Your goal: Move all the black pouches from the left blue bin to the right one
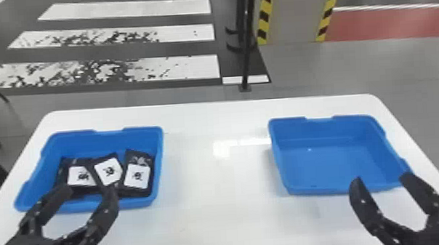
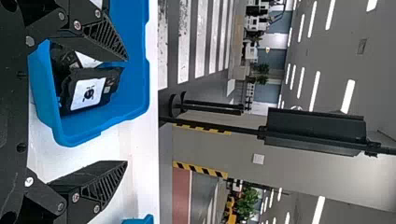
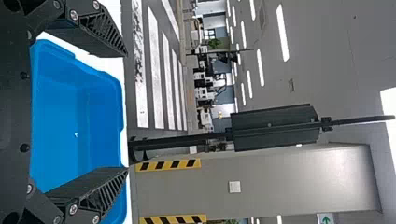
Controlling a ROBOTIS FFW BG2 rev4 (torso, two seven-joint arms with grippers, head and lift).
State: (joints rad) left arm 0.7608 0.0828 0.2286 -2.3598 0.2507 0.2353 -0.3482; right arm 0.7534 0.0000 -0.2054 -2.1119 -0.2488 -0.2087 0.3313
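The left gripper (image 1: pixel 88 191) hung with its fingers spread apart, released, by the near rim of the left blue bin (image 1: pixel 159 144). The right gripper (image 1: pixel 381 179), also released and wide, hung by the near rim of the right blue bin (image 1: pixel 316 169). Three black pouches (image 1: pixel 148 166) with white labels lay bunched inside the left blue bin. Both bins sat on a white counter (image 1: pixel 211 113); beyond stood a black pole (image 1: pixel 246 64).

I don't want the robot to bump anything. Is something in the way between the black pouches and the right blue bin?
Just the walls of the left blue bin and the right blue bin, so the black pouches would probably need lifting over. Nothing else visible stands between.
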